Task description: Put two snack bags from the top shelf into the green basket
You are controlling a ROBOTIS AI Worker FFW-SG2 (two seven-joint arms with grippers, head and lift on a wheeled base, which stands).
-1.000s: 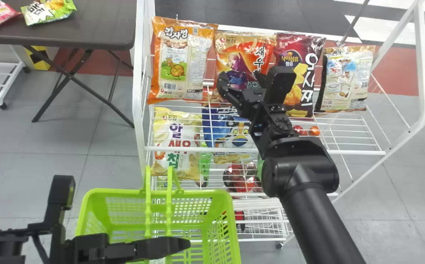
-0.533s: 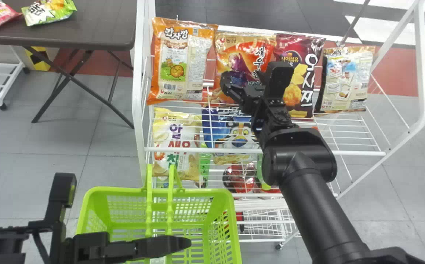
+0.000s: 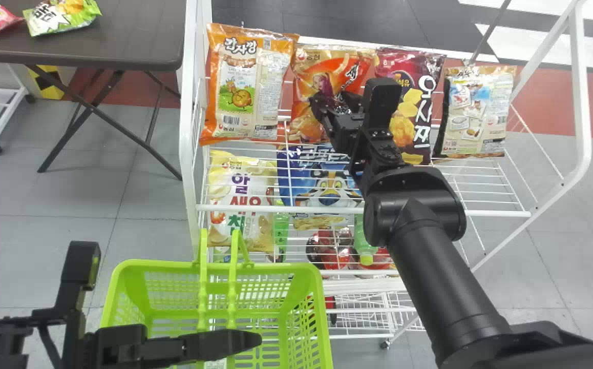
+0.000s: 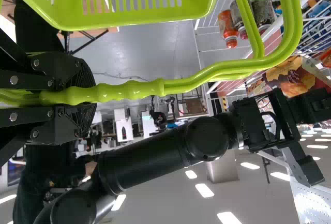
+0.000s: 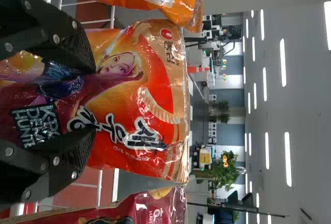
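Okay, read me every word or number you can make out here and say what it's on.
"감자깡": orange bag
"새우", next character partly covered; "DEM", "HUNT": orange-red bag
"오사쯔": maroon bag
"알새우칩": pale yellow bag
Blue bag, beige bag, green bag: too unclear to quote.
Smaller print: mostly too small.

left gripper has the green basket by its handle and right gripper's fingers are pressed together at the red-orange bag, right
No: the right gripper has its fingers apart at the red-orange bag, not pressed together, as the right wrist view shows.
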